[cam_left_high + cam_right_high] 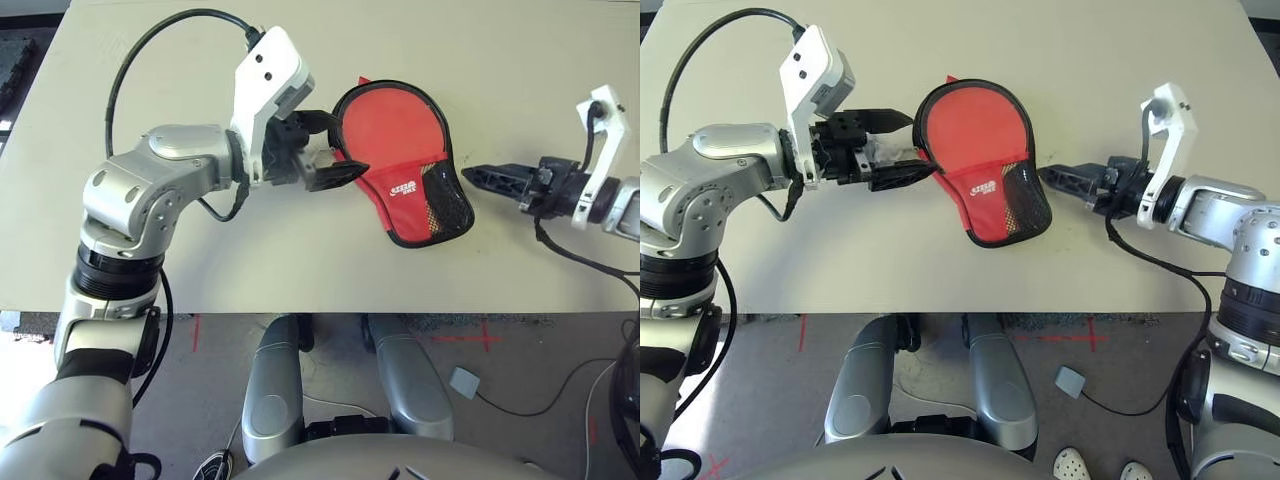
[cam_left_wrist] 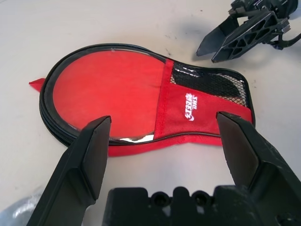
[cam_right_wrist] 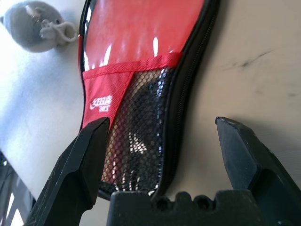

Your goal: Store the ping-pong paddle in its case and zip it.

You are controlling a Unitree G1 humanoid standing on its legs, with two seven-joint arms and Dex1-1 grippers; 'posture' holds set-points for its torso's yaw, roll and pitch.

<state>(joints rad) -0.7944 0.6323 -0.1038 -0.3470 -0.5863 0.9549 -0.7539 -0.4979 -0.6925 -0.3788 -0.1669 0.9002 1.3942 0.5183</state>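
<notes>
with both our left gripper [image 2: 165, 120] and right gripper [image 3: 162, 120] wide open, we'd pinch the soft, light case [image 2: 113, 94] by its firmer rim.

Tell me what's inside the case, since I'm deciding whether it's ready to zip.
Through the case's clear window shows the paddle's round red face; dark and tan material shows through the mesh. The red pocket hides the rest, and the paddle's underside is covered.
</notes>
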